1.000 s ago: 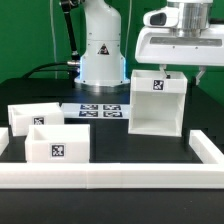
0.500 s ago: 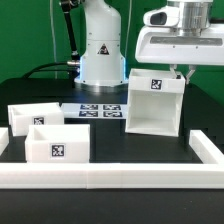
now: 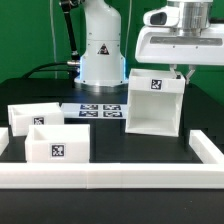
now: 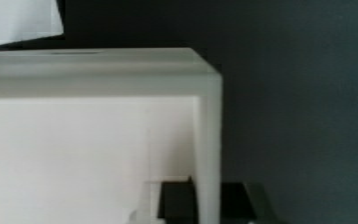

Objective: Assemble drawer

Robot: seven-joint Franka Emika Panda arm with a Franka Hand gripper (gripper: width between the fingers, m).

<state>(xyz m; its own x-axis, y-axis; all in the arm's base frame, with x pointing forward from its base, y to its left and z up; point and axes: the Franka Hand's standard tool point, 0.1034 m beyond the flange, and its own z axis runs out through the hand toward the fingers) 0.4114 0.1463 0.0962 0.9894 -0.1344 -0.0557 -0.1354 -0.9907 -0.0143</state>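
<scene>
The marker board (image 3: pixel 98 110) lies flat on the black table (image 3: pixel 110 150). A long white rail (image 3: pixel 120 178) runs along the table's edge.

Frontal exterior, wrist close over casing (image 4: pixel 87 100)

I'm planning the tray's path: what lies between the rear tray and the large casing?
In the exterior view, only the flat marker board lies between the rear tray and the large casing.
</scene>
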